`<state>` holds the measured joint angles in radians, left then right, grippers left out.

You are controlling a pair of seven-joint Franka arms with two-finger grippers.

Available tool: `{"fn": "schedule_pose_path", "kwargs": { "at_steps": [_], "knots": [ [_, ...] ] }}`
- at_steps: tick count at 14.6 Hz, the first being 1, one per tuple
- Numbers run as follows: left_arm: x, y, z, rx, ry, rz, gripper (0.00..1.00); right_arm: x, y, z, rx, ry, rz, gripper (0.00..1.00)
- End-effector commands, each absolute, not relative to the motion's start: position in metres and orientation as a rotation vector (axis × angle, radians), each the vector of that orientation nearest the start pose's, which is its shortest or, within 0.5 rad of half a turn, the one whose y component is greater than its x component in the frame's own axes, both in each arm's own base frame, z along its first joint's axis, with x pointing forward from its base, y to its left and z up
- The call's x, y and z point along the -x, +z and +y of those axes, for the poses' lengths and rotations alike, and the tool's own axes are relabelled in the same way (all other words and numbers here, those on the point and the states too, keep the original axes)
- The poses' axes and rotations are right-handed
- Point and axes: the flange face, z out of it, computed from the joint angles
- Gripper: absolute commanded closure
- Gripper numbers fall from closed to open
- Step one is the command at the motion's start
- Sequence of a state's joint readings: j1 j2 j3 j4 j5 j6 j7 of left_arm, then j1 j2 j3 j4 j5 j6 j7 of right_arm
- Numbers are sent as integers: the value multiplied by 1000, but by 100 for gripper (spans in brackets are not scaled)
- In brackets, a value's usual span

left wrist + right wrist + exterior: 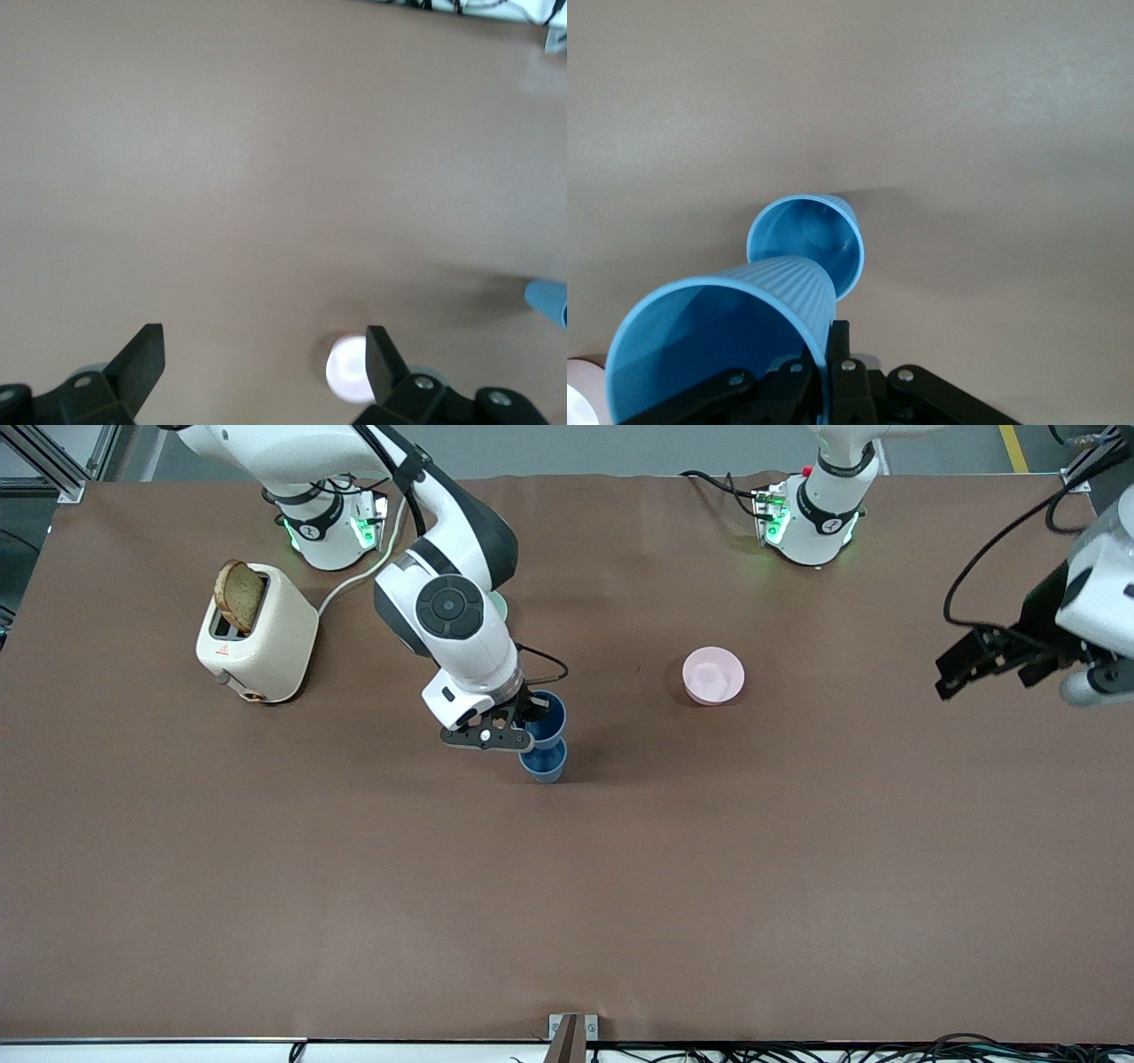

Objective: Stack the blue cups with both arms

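Two blue cups are in play, both near the table's middle: the held cup [547, 718] is pinched at its rim by the right gripper [512, 726], fingers closed across the wall, and it hangs just above the standing cup [542, 763], which rests upright on the brown table [567, 903], open mouth up. In the front view the held cup sits at about twelve o'clock of the standing one, overlapping its rim; the right wrist view shows the lower cup's mouth [806, 245] not yet centred under the raised cup [718, 345], so the nesting looks unfinished. To do this step well, I would bring the held cup's base squarely over the lower mouth before descending, keep it vertical, and lower slowly, since a tapered tumbler that catches the rim off-centre could tip the light lower cup over. Release should come only once the upper cup has seated. The left gripper [988, 660] is moving with fingers spread wide and nothing between them, over the table's edge at the left arm's end, roughly three o'clock from the pink bowl [713, 676]. A toaster [257, 633] stands toward the right arm's end.
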<state>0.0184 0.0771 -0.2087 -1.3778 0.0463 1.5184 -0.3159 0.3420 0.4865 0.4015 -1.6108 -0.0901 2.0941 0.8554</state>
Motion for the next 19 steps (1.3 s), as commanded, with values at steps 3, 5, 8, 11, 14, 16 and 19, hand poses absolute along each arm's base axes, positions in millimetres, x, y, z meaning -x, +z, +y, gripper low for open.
{"fn": "schedule_pose_path", "kwargs": {
  "at_steps": [3, 5, 8, 11, 14, 16, 19],
  "knots": [
    [-528, 678, -93, 3108, -77, -73, 0, -523, 357, 442, 3041, 56, 158, 98],
    [-519, 675, -88, 3100, -63, -27, 0, -525, 351, 443, 3036, 58, 161, 98],
    [-510, 671, -88, 3093, -40, 48, 0, -525, 349, 443, 3038, 61, 161, 96],
    [-507, 664, -81, 3131, 5, 50, 0, -525, 346, 443, 3049, 53, 150, 92],
    [-506, 666, -85, 3128, 7, 64, 0, -529, 345, 438, 3052, 50, 158, 93],
    [-506, 667, -86, 3125, 7, 104, 0, -533, 347, 434, 3050, 44, 167, 94],
    [-498, 670, -85, 3120, 36, 130, 0, -538, 347, 432, 3046, 14, 167, 95]
  ]
}}
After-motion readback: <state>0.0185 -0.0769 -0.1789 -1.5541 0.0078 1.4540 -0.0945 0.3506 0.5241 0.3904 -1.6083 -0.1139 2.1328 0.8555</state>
